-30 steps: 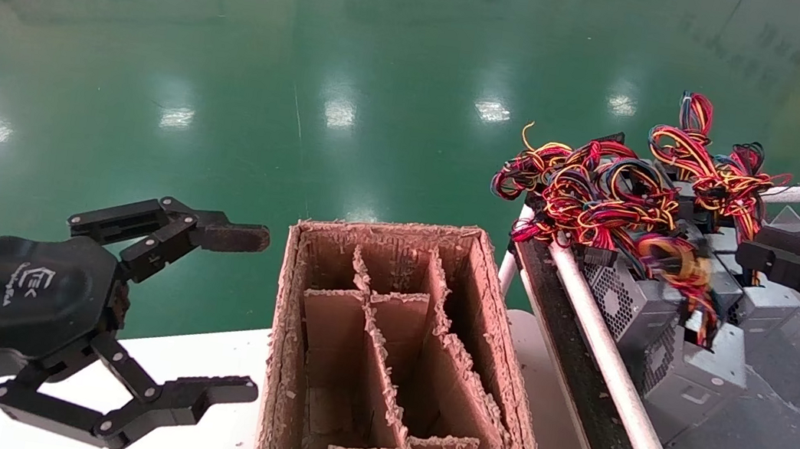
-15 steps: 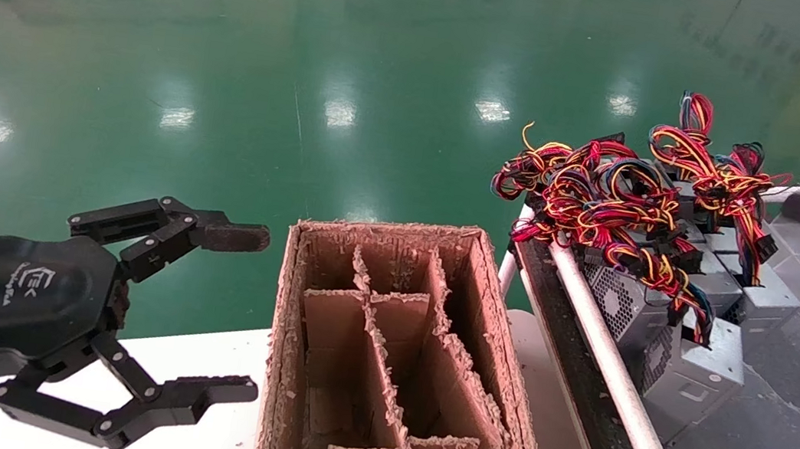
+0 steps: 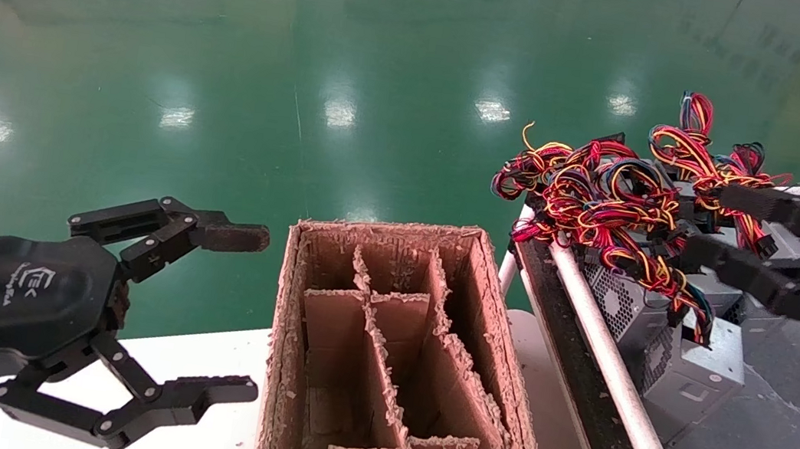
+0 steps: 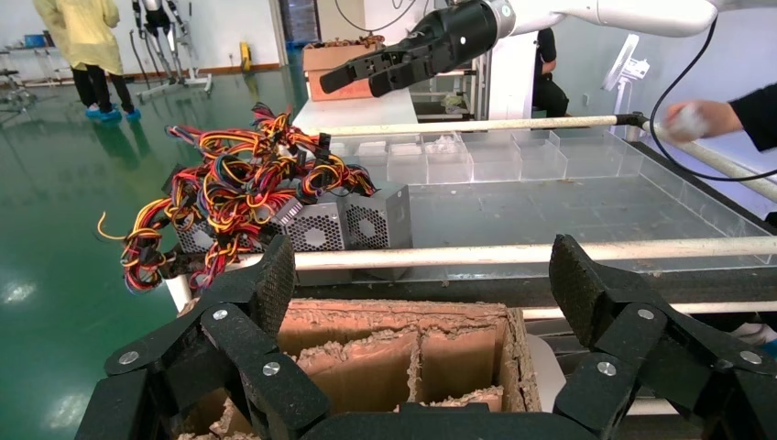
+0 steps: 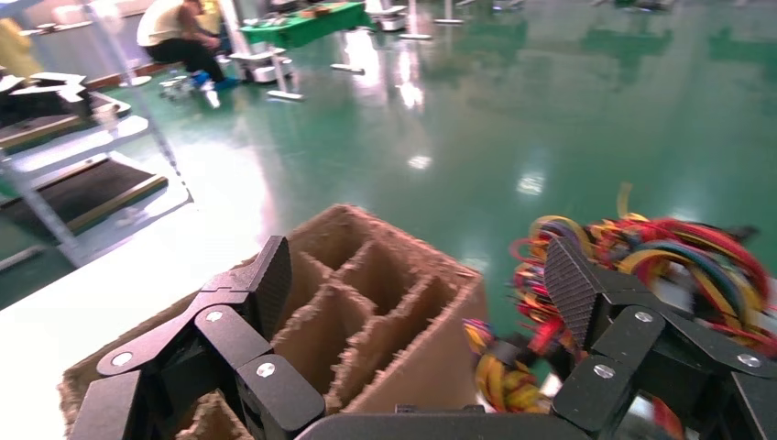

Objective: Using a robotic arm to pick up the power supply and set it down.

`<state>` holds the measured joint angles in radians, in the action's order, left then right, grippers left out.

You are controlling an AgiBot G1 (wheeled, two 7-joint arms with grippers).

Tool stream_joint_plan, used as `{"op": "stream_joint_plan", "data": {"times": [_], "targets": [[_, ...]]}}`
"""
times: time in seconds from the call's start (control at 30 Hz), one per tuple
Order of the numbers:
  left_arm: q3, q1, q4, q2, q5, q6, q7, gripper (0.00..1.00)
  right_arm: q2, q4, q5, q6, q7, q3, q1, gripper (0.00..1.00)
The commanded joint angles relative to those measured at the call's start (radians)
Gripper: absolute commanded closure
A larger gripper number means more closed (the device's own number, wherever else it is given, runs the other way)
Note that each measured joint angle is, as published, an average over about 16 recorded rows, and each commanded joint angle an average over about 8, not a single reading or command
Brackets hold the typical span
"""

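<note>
Several grey power supplies (image 3: 628,309) with honeycomb grilles lie piled on the cart at the right, under tangled red-yellow-black wire bundles (image 3: 597,196). My right gripper (image 3: 713,225) hangs open just above the pile, its fingers either side of some wires, gripping nothing. The right wrist view shows that gripper (image 5: 420,280) open, with wires (image 5: 660,257) beside one finger. My left gripper (image 3: 245,312) stays open and empty at the left, beside the cardboard box. From the left wrist the power supplies (image 4: 316,225) show beyond the left gripper (image 4: 426,284), with the white right arm (image 4: 458,32) above them.
A worn cardboard box (image 3: 501,392) with dividers stands in the middle on the white table (image 3: 213,354). A white tube rail (image 3: 612,376) edges the cart. Clear bins (image 4: 476,160) line its far side. A person's hand (image 4: 696,119) moves above the far rail.
My right gripper pulled back to the right edge half a second ago and has now come back leftward, open, over the wire bundles. The left arm has not moved.
</note>
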<state>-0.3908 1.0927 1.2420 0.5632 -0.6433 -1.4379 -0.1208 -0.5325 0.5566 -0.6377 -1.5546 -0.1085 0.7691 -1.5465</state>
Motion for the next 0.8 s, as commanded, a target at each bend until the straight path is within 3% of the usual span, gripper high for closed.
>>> {"op": "stream_joint_plan", "data": {"times": [0.03, 0.8], "targets": [[0.000, 0.000, 0.000, 0.000, 0.000, 0.000, 0.000, 0.00, -0.004, 0.034, -0.004, 0.003, -0.004, -0.023, 0.022, 0.00], [0.000, 0.000, 0.000, 0.000, 0.000, 0.000, 0.000, 0.00, -0.046, 0.422, -0.054, 0.034, -0.046, -0.284, 0.274, 0.00]]}}
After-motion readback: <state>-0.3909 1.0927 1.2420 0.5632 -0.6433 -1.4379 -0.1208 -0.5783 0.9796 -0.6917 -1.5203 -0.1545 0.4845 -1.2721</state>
